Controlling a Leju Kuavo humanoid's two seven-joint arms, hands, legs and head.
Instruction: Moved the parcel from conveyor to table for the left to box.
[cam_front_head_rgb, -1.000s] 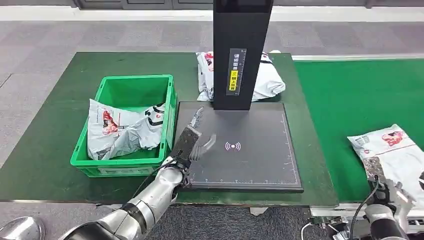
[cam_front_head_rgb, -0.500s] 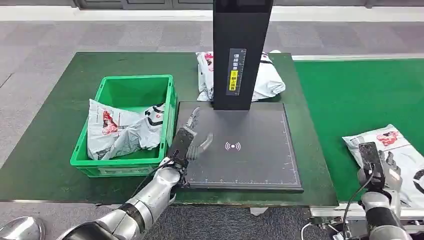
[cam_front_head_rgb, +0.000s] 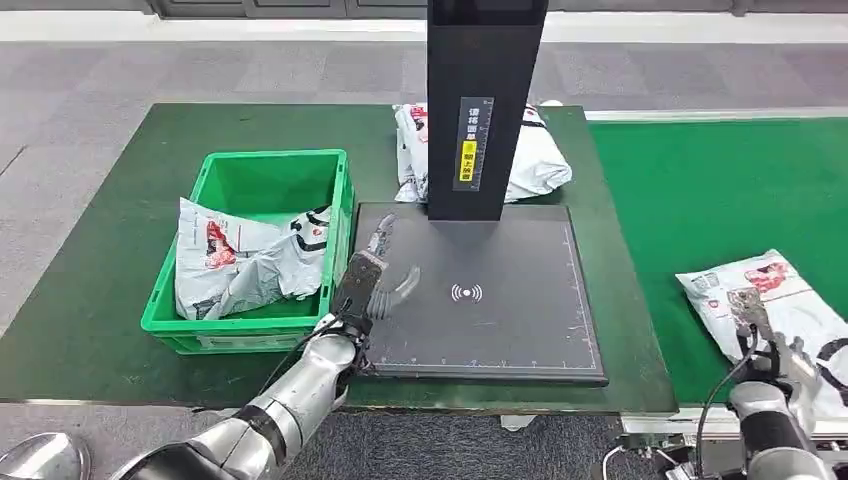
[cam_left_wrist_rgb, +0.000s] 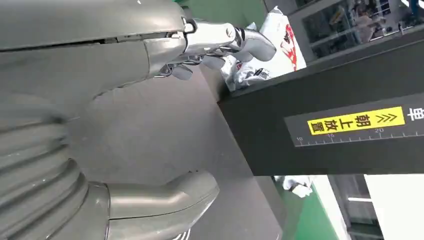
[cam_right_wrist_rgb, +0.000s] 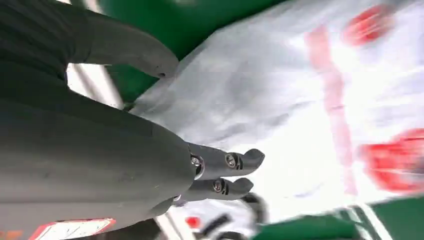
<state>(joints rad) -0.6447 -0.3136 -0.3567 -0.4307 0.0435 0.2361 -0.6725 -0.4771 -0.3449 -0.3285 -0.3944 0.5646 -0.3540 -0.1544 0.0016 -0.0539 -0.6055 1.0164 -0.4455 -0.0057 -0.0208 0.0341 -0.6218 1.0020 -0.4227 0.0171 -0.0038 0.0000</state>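
A white-grey parcel (cam_front_head_rgb: 775, 295) with red print lies on the green conveyor (cam_front_head_rgb: 720, 190) at the right. My right hand (cam_front_head_rgb: 762, 335) hovers over its near edge, fingers (cam_right_wrist_rgb: 235, 162) stretched out and thumb apart above the parcel's film (cam_right_wrist_rgb: 300, 100), holding nothing. My left hand (cam_front_head_rgb: 374, 278) floats over the left edge of the black scanner pad (cam_front_head_rgb: 500, 310), fingers (cam_left_wrist_rgb: 225, 40) spread and empty. The green box (cam_front_head_rgb: 250, 162) stands left of the pad with parcels (cam_front_head_rgb: 250, 262) in it.
A tall black scanner column (cam_front_head_rgb: 485, 100) rises from the pad's far side, and another parcel (cam_front_head_rgb: 540, 160) lies behind it. The green table mat (cam_front_head_rgb: 100, 300) runs around the box. Grey floor lies beyond the table.
The parcel on the conveyor has slid a little to the left. My right hand has risen over its near edge. My left hand has drifted slightly left.
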